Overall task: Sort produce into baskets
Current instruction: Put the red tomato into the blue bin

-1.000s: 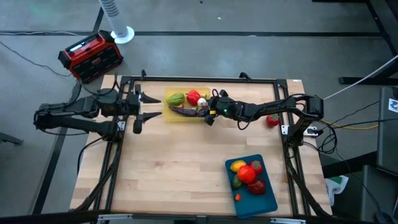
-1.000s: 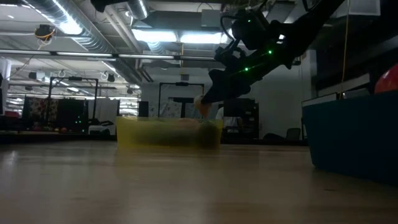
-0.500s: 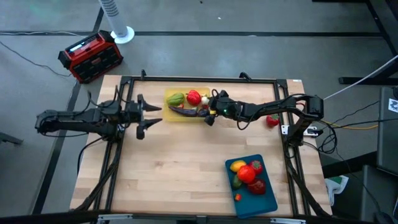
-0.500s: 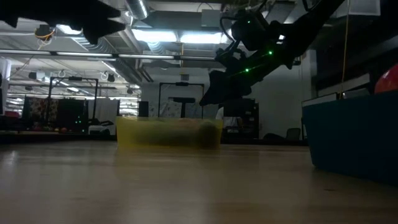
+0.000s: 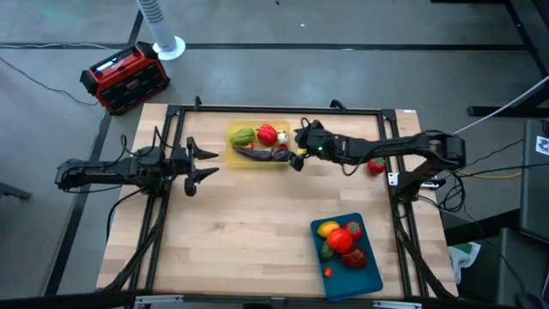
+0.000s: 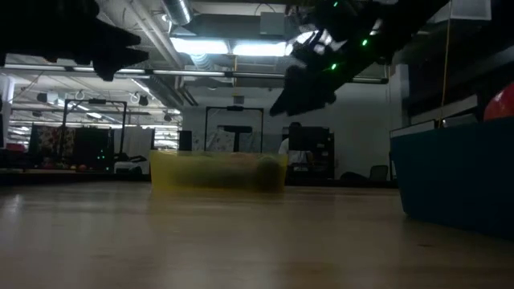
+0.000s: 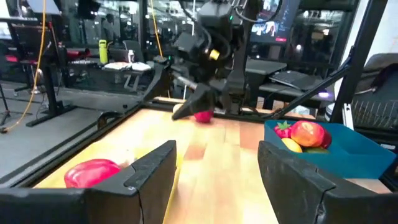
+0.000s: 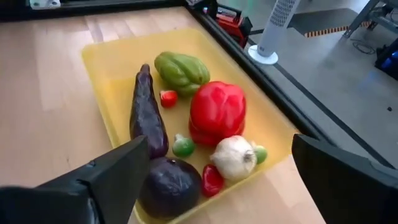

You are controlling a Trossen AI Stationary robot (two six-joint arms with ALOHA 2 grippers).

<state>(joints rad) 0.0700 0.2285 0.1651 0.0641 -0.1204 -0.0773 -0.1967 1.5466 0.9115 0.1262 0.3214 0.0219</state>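
At the far left of the table we see the left gripper [image 5: 202, 163], its fingers parted with nothing between them, hovering above bare wood short of the yellow tray [image 5: 238, 154]. That tray sits at the table's far edge and holds a green pepper [image 8: 181, 71], a long purple eggplant [image 8: 147, 112], a red pepper [image 8: 217, 112], a white garlic [image 8: 234, 157], a round dark purple vegetable [image 8: 169, 185] and a few small red and green pieces. Just right of the tray, the right gripper [image 5: 302, 147] hangs above its right end, fingers spread wide and empty. Farther right, a single red tomato [image 5: 376, 166] lies on the table [image 5: 240, 232] beside the right arm. Near the front right corner, the teal-blue tray [image 5: 367, 273] carries a yellow lemon [image 5: 328, 228], a large red fruit [image 5: 341, 238] and other small produce.
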